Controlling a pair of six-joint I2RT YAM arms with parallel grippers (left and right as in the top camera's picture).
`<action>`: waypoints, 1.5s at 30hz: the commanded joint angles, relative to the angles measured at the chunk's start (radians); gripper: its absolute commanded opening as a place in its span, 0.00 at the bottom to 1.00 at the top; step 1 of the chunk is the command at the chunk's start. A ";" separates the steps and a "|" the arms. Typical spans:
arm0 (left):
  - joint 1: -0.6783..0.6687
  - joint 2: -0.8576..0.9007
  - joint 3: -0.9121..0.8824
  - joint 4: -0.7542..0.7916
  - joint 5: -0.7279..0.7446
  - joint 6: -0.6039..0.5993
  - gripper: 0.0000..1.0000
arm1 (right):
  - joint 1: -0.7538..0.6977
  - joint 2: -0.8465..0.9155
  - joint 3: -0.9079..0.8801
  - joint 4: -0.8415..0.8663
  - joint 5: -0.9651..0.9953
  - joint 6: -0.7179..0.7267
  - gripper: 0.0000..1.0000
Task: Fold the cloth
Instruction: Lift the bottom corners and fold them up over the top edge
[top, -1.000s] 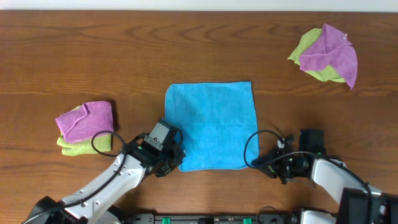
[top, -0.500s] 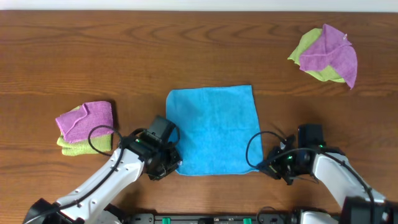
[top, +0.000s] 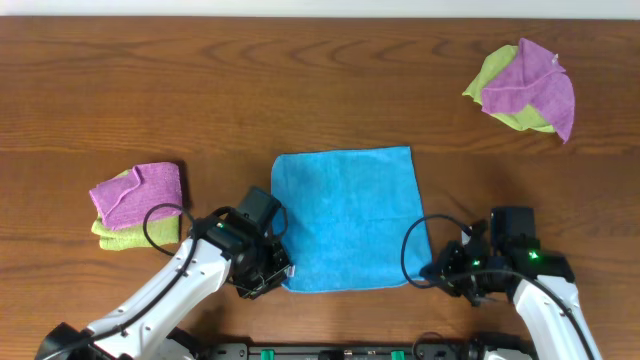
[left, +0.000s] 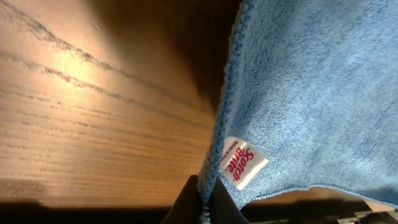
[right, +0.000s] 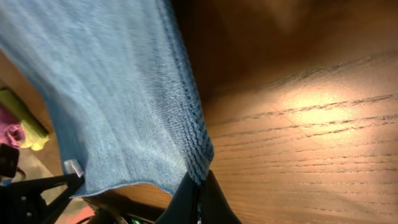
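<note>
The bright blue cloth (top: 348, 218) lies spread on the wooden table, its near edge lifted. My left gripper (top: 282, 275) is shut on the cloth's near left corner; in the left wrist view the hem (left: 219, 149) runs down between the dark fingers (left: 186, 202), beside a white brand tag (left: 241, 163). My right gripper (top: 424, 274) is shut on the near right corner; in the right wrist view the cloth (right: 112, 93) hangs from that pinched corner above the table.
A purple cloth on a lime-green one (top: 135, 203) lies folded at the left. Another purple and lime-green pair (top: 525, 88) lies crumpled at the far right. Bare wood (top: 300, 80) stretches beyond the blue cloth.
Both grippers have pulled back toward the near table edge with the corners in them, dragging the blue cloth nearer. The right arm has also shifted right.
</note>
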 joint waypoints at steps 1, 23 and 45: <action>0.003 -0.019 0.041 -0.043 0.021 -0.001 0.06 | 0.011 -0.028 0.042 -0.020 0.023 0.005 0.01; 0.106 -0.015 0.175 -0.156 -0.133 0.037 0.06 | 0.095 0.074 0.193 0.049 0.152 0.023 0.01; 0.142 0.189 0.354 -0.093 -0.225 0.110 0.06 | 0.189 0.367 0.393 0.196 0.245 0.016 0.01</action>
